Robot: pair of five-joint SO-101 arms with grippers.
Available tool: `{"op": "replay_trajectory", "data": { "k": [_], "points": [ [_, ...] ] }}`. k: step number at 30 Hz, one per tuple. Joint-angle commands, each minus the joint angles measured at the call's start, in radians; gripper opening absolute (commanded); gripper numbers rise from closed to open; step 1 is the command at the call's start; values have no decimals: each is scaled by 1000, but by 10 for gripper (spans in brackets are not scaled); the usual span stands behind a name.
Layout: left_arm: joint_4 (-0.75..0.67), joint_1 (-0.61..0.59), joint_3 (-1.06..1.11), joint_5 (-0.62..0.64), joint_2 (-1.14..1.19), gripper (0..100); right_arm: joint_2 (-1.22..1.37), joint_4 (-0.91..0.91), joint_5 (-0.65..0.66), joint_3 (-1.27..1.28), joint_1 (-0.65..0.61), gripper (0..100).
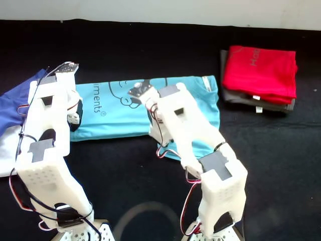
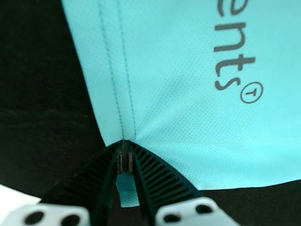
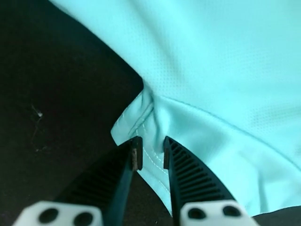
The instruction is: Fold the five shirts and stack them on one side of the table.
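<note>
The black table [image 1: 120, 175] runs out of the high view on every side but the top. Across its middle lies the turquoise shirt [image 1: 115, 113], flat, its long axis running left to right, collar end toward the right. The right arm [image 1: 195, 135] covers part of its near edge and the left arm [image 1: 47, 130] covers its left end, so the shirt's outline is broken there.

At the far right, a red shirt [image 1: 261, 73] sits folded on a grey shirt [image 1: 256, 104], of which just a rim shows. At the left edge, a blue shirt [image 1: 12, 105] and a white shirt [image 1: 6, 150] are cut off by the frame and partly behind the left arm.

The left gripper [image 2: 124, 161] is clamped tight on the turquoise shirt's stitched hem, the cloth puckering at the tips. The right gripper [image 3: 150, 157] is open to a narrow gap over the same shirt's sleeve.
</note>
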Motion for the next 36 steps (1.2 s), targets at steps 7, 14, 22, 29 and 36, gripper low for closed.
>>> {"op": "replay_trajectory", "data": {
  "k": [7, 14, 22, 29, 36],
  "points": [
    [-31, 13, 1, 0, 10, 8, -70, -2, 8, 54, -45, 87],
    [-31, 13, 1, 0, 10, 8, -67, 67, 8, -39, -102, 87],
    [-31, 13, 1, 0, 10, 8, -68, 246, 12, -168, -48, 87],
    [-31, 13, 1, 0, 10, 8, -62, 414, 123, -240, -48, 136],
    [-31, 13, 1, 0, 10, 8, -61, 315, 181, -58, -30, 244]
  ]
}}
